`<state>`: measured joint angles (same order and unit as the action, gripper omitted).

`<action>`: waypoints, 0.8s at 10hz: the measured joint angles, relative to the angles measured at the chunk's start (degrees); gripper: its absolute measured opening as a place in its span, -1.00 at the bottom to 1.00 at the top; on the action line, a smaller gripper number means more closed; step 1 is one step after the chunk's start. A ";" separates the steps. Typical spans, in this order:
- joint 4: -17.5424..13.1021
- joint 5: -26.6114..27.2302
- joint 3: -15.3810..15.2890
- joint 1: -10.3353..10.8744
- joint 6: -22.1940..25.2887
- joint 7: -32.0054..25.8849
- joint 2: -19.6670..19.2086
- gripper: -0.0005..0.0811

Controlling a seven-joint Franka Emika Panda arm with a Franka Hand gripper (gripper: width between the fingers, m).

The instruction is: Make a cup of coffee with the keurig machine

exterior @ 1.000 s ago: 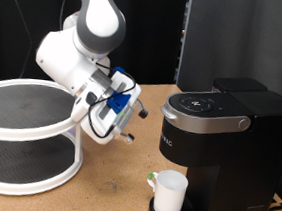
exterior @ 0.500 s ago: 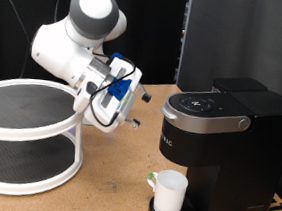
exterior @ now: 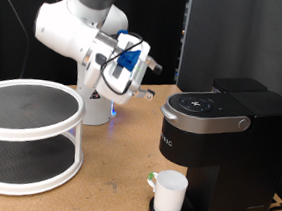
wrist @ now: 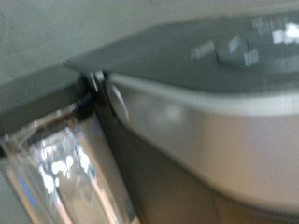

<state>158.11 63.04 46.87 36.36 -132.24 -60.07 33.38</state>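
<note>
A white Franka arm (exterior: 83, 30) holds its gripper (exterior: 150, 64) in the air above a wooden tabletop (exterior: 114, 173), the blue-trimmed hand tipped toward the keurig machine (exterior: 223, 144) at the exterior view's right. The jaws are spread wide open, and nothing shows between them. The black machine stands just beyond and below the jaws, lid down, its grey-silver lid handle (exterior: 208, 119) and round top button panel (exterior: 196, 102) facing up; small white lettering (exterior: 167, 142) marks its front. The cup (exterior: 170, 192), a plain white mug with a touch of green on its handle, sits well below the jaws on the machine's drip tray, directly under the brew head and clear of the gripper. Away from the jaws on the opposite side, at the exterior view's left, stands a white 2-tier round rack (exterior: 28, 135) with dark mesh shelves. The wrist view is motion-blurred and filled by the machine at close range: the silver lid band (wrist: 206, 131) and dark top with a raised button (wrist: 238, 51), plus a clear, glinting part (wrist: 56, 159) that may be the water tank.
</note>
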 joint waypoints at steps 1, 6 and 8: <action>0.14 -1.48 -2.38 -1.56 -0.81 1.88 1.96 0.99; -0.15 -7.31 -11.55 -8.06 0.20 14.63 11.20 0.99; 0.01 -8.94 -13.76 -10.02 1.33 19.24 14.21 0.99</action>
<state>158.12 54.09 33.10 26.34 -130.91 -40.83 47.59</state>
